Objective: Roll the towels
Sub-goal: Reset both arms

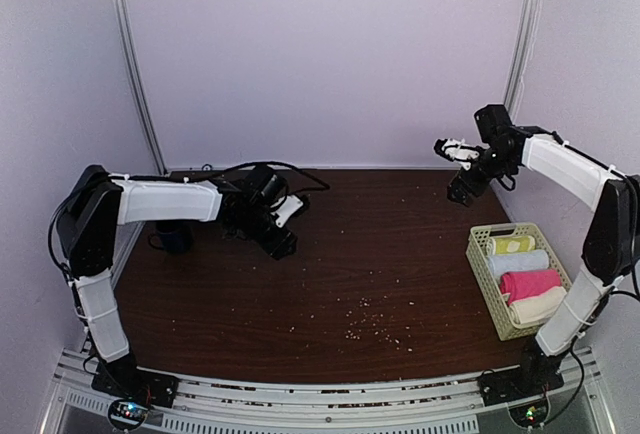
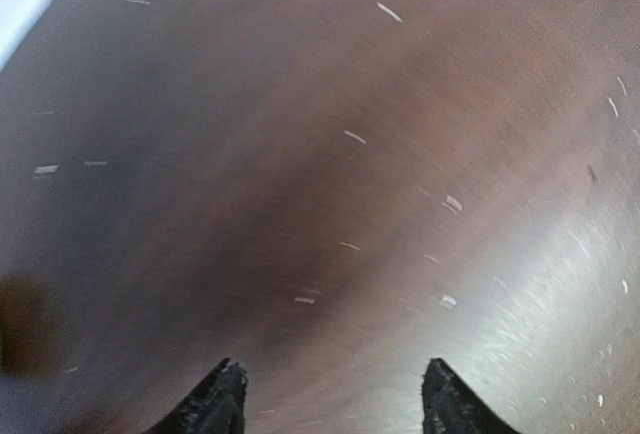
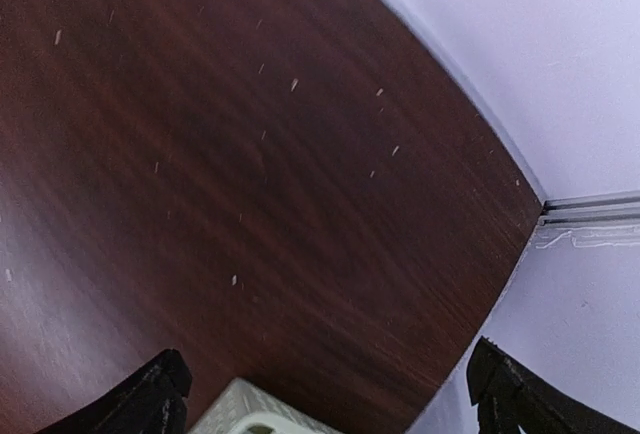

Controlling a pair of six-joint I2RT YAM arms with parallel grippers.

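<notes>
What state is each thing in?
Left pincer: open, empty.
Right pincer: open, empty.
Basket: upright, four rolls inside.
Pink towel: rolled, in basket.
Cream towel: rolled, in basket, nearest end.
Yellow-green roll: rolled, in basket, far end.
White roll: rolled, in basket.
Table: crumbs scattered.

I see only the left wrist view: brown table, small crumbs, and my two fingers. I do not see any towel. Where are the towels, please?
Observer: Both are in the basket at the right side of the table. The pink towel and the cream towel lie at its near end.
Operator: Are they alone in it?
Observer: No. A yellow-green roll and a white roll lie at the far end.
Operator: Does the right arm hold something?
Observer: No. The right gripper hangs above the table just beyond the basket, with its fingers wide apart and empty.
</notes>
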